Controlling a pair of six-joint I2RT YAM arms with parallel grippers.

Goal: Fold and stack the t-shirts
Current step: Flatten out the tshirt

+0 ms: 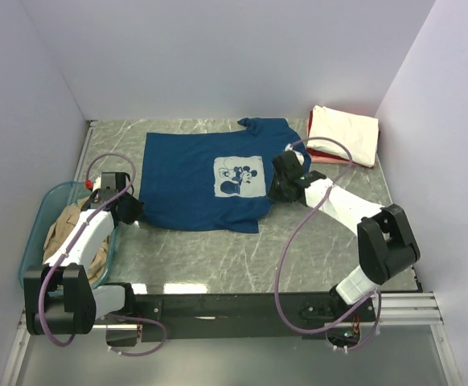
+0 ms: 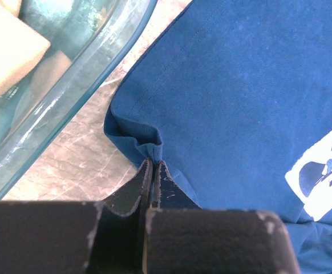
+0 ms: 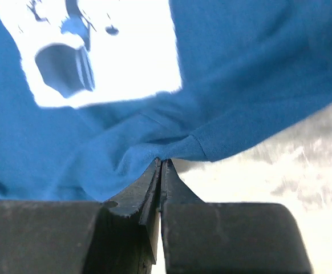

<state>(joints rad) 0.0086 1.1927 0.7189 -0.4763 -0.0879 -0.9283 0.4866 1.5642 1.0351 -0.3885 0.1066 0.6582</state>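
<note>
The navy blue t-shirt (image 1: 202, 181) with a pale mouse print (image 1: 240, 175) lies spread on the marble table. My left gripper (image 1: 133, 211) is shut on its left edge; the left wrist view shows the hem (image 2: 153, 149) pinched between the fingertips. My right gripper (image 1: 276, 191) is shut on the shirt's right edge, and the right wrist view shows the fold (image 3: 165, 153) pinched at the tips. A folded cream t-shirt (image 1: 344, 133) lies on a red one (image 1: 321, 155) at the back right. A tan t-shirt (image 1: 69, 233) sits in the tub.
A translucent teal plastic tub (image 1: 34, 235) stands at the left edge of the table, close to my left arm; its rim (image 2: 92, 68) shows in the left wrist view. White walls close in the back and both sides.
</note>
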